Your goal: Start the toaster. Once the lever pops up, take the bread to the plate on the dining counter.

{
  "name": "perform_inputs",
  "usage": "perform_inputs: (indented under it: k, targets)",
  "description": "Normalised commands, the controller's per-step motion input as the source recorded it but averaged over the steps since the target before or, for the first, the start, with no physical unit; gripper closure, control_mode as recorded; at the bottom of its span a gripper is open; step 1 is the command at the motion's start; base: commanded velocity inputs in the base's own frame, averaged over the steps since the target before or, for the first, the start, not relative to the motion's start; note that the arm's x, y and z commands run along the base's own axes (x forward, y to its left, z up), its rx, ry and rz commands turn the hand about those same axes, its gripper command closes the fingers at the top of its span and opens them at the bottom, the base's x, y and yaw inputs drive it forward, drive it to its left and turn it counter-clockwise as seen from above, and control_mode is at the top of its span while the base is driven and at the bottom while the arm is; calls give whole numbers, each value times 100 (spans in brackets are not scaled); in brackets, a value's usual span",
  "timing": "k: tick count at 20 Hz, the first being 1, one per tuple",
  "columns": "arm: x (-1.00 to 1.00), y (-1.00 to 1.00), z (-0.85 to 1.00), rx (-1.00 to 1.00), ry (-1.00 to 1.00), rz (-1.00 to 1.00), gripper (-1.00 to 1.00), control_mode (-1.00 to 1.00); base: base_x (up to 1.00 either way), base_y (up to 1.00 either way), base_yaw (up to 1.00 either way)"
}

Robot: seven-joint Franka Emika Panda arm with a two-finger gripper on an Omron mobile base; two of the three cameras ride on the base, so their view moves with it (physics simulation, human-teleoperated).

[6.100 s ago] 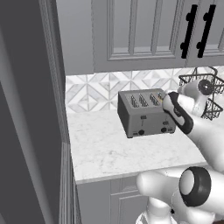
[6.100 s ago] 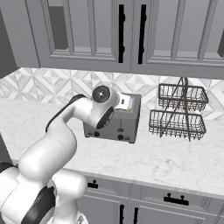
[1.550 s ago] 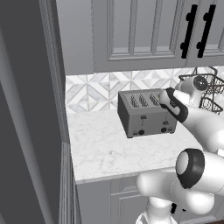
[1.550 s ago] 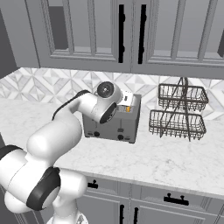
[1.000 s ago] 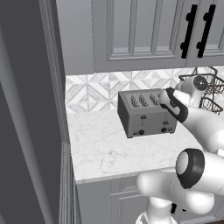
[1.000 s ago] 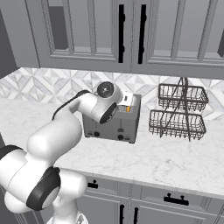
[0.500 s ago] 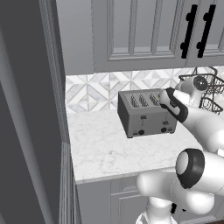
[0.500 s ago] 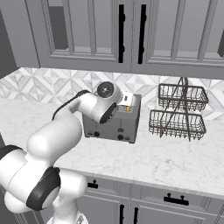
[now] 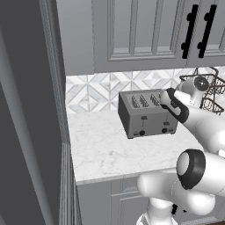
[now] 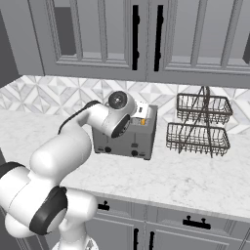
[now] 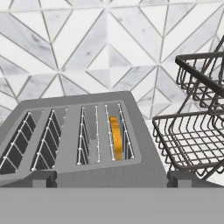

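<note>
Two dark finger tips of the gripper (image 11: pixel 112 180) stand spread wide with nothing between them, just above the front edge of the toaster (image 11: pixel 74 144). Looking from the hand down into the slots, the bread (image 11: pixel 116 136) sits sunk in the rightmost one, a detail the left base view misses: there the toaster's top and its front with its levers and knobs show, but the gripper hides that slot. It stands on the marble worktop (image 9: pixel 105 151), and the right base view has a two-tier wire basket (image 10: pixel 200 126) near it.
</note>
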Motion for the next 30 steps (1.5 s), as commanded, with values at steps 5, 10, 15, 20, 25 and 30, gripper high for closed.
perform_inputs:
  k: [5, 10, 15, 20, 25, 30]
  targets:
    - [0, 0, 0, 0, 0, 0, -100, -100, 0, 0, 0]
    - [0, 0, 0, 0, 0, 0, -100, -100, 0, 0, 0]
    - [0, 0, 0, 0, 0, 0, -100, -100, 0, 0, 0]
    - [0, 0, 0, 0, 0, 0, -100, -100, 0, 0, 0]
    - [0, 0, 0, 0, 0, 0, -100, -100, 0, 0, 0]
    - [0, 0, 0, 0, 0, 0, -100, -100, 0, 0, 0]
